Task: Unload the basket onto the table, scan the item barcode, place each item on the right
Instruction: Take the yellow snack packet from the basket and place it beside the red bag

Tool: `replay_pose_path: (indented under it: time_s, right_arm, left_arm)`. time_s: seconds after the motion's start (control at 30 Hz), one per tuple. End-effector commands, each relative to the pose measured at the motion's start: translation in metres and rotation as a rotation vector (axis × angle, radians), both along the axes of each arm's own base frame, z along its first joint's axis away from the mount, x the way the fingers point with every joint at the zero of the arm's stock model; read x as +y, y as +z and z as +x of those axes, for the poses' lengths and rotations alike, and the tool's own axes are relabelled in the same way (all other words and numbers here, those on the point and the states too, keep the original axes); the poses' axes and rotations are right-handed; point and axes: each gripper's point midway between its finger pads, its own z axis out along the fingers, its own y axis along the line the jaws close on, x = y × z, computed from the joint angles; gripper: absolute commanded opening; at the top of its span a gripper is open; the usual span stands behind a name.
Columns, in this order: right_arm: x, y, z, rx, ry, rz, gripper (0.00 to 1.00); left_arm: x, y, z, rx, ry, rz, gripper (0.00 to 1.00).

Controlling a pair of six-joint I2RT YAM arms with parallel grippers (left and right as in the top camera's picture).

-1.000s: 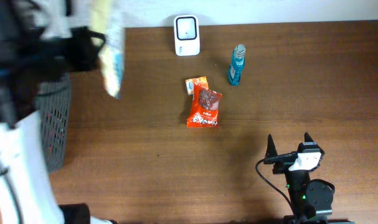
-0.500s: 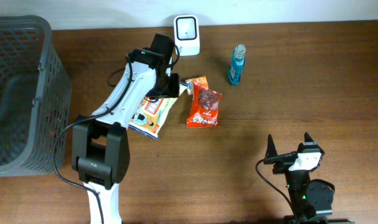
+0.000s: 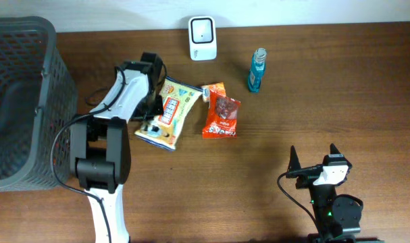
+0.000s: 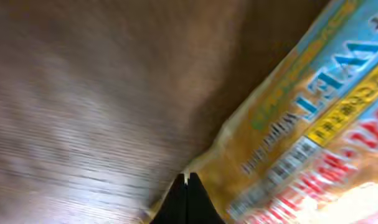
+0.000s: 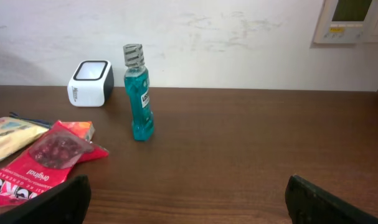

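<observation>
A yellow snack bag (image 3: 168, 112) lies flat on the wooden table, left of a red snack packet (image 3: 222, 115). My left gripper (image 3: 151, 113) is shut at the bag's left edge. In the left wrist view its fingertips (image 4: 186, 180) meet over the corner of the bag (image 4: 301, 137); whether they pinch the film I cannot tell. The white barcode scanner (image 3: 202, 38) stands at the table's far edge, its window facing up. My right gripper (image 3: 313, 151) rests open near the front right, nothing between its fingers (image 5: 64, 202).
A dark mesh basket (image 3: 29, 74) fills the left side. A blue bottle (image 3: 257, 70) stands upright right of the scanner, also in the right wrist view as the bottle (image 5: 139, 93) beside the scanner (image 5: 89, 83) and red packet (image 5: 45, 162).
The left arm has come down from high over the table to the bag's left side, laying the bag down, and its jaws have closed. The right arm has not moved.
</observation>
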Motion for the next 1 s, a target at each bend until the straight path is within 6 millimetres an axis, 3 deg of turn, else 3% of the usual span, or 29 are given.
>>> replay_pose_path:
  time_s: [0.0,0.07,0.13,0.27,0.3,0.33,0.37,0.4,0.43,0.47,0.5,0.53,0.57,0.6,0.63,0.67,0.73,0.8,0.87,0.9,0.97]
  right_arm:
    - [-0.001,-0.003,0.0,0.005,-0.007,0.001,0.98]
    - [-0.001,-0.003,0.0,0.005,-0.007,0.001,0.98]
    - [-0.001,-0.003,0.0,0.005,-0.007,0.001,0.98]
    - [-0.001,-0.003,0.0,0.005,-0.007,0.001,0.99]
    - [-0.001,-0.003,0.0,0.005,-0.007,0.001,0.99]
    - [-0.001,-0.003,0.0,0.005,-0.007,0.001,0.98]
    - [-0.001,-0.003,0.0,0.005,-0.007,0.001,0.98]
    - [-0.001,-0.003,0.0,0.005,-0.007,0.001,0.98]
    - [-0.001,-0.003,0.0,0.005,-0.007,0.001,0.98]
    - [-0.001,-0.004,0.0,0.005,-0.007,0.001,0.98]
    - [-0.001,-0.003,0.0,0.005,-0.007,0.001,0.99]
    - [-0.001,-0.003,0.0,0.005,-0.007,0.001,0.98]
    - [-0.001,-0.004,0.0,0.005,-0.007,0.001,0.98]
    - [-0.001,-0.003,0.0,0.005,-0.007,0.001,0.98]
    - [-0.001,-0.003,0.0,0.005,-0.007,0.001,0.98]
    - [-0.001,-0.003,0.0,0.005,-0.007,0.001,0.98]
    - [-0.001,-0.003,0.0,0.005,-0.007,0.001,0.99]
    - [-0.001,-0.003,0.0,0.005,-0.007,0.001,0.98]
    - [-0.001,-0.004,0.0,0.005,-0.007,0.001,0.98]
    - [-0.001,-0.004,0.0,0.005,-0.007,0.001,0.98]
    - [-0.001,-0.003,0.0,0.005,-0.007,0.001,0.98]
  left_arm:
    - [-0.03,-0.015,-0.017,0.065,-0.014,-0.159,0.0]
    - [-0.037,-0.005,-0.013,0.061,-0.031,-0.168,0.0]
    - [-0.037,0.028,0.001,0.027,-0.033,-0.161,0.0]
    - [-0.034,0.164,0.038,-0.198,-0.048,-0.164,0.0]
    - [-0.029,0.206,0.043,-0.296,-0.056,-0.155,0.0]
    - [-0.024,0.267,0.048,-0.465,-0.086,-0.152,0.02]
    - [-0.013,0.308,0.045,-0.59,-0.077,-0.125,0.22]
    - [-0.005,0.343,0.043,-0.706,-0.116,-0.115,0.99]
    - [0.012,0.378,0.036,-0.818,-0.109,-0.099,0.99]
    - [0.028,0.394,0.03,-0.87,-0.076,-0.08,0.99]
    - [0.067,0.41,0.02,-0.913,0.012,-0.004,0.99]
    - [0.131,0.41,0.011,-0.91,0.165,0.089,0.99]
    - [0.176,0.402,0.002,-0.882,0.292,0.124,0.99]
    - [0.21,0.394,-0.007,-0.855,0.395,0.145,0.99]
    - [0.257,0.373,-0.024,-0.779,0.518,0.174,0.99]
    - [0.28,0.357,-0.035,-0.718,0.576,0.188,0.99]
    - [0.312,0.318,-0.051,-0.593,0.662,0.158,0.99]
    - [0.326,0.261,-0.056,-0.434,0.665,0.082,0.99]
    - [0.32,0.213,-0.049,-0.34,0.591,-0.025,0.86]
    - [0.311,0.183,-0.044,-0.297,0.556,-0.097,0.84]
    - [0.302,0.12,-0.053,-0.185,0.536,-0.151,0.84]
